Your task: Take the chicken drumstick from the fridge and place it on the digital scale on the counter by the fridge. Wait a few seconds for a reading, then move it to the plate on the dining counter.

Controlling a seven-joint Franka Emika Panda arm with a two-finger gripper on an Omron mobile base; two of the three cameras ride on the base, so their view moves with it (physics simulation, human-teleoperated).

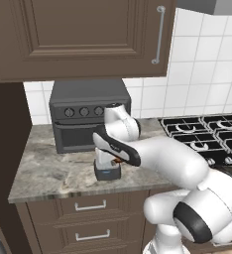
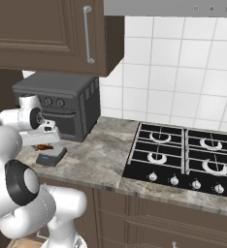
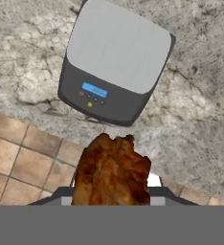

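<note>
Arm stretched forward-left, gripper pointing down, closed on drumstick.

Left base view: arm rises from 5 o'clock, bends at a big white elbow, forearm runs toward 10 o'clock, wrist turned down. Right base view: arm comes in from 8 o'clock, hand at 9 o'clock, drumstick showing just under it. Hand view: drumstick sits at 6 o'clock, hiding the fingertips; the jaws are clamped on its sides.

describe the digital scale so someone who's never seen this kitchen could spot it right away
Find the large dark toaster oven on the marbled counter under the brown wall cabinet. Just in front of it, near the counter's front edge, sits the digital scale. It is a small low grey box with rounded corners, a darker front face and a tiny blue display.
</note>
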